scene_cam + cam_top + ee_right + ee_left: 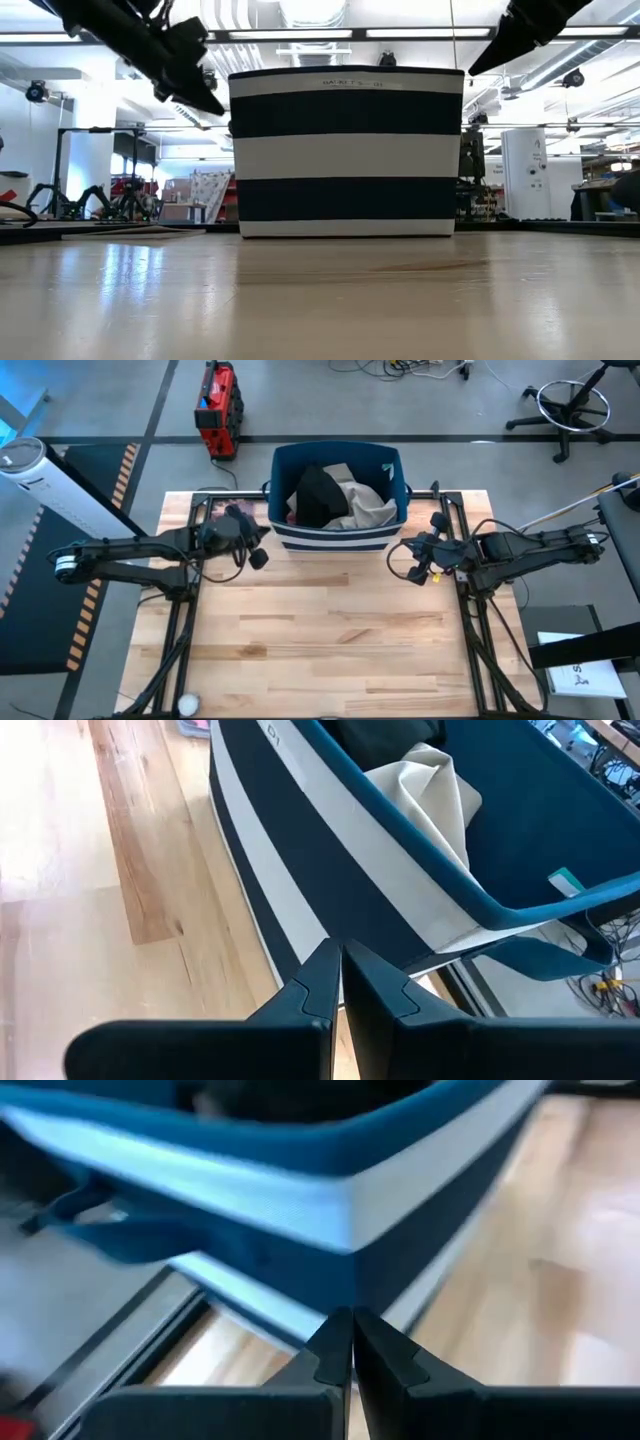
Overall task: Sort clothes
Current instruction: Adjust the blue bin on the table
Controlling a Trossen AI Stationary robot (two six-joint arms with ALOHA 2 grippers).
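The clothes lie in the navy bin with white stripes (335, 532) at the table's far middle: a black piece (318, 495), a khaki-beige piece (362, 503) and a bit of pink (292, 515) show. The beige piece also shows in the right wrist view (432, 792). My left gripper (258, 558) is shut and empty, just left of the bin's near left corner. My right gripper (397, 556) is shut and empty, just right of the bin's near right corner. Both hang above the table.
A flat dark pink-printed piece of clothing lies left of the bin under my left arm. Bare wood tabletop (330, 640) spreads from the bin to the near edge. A small white thing (187, 703) sits at the near left corner.
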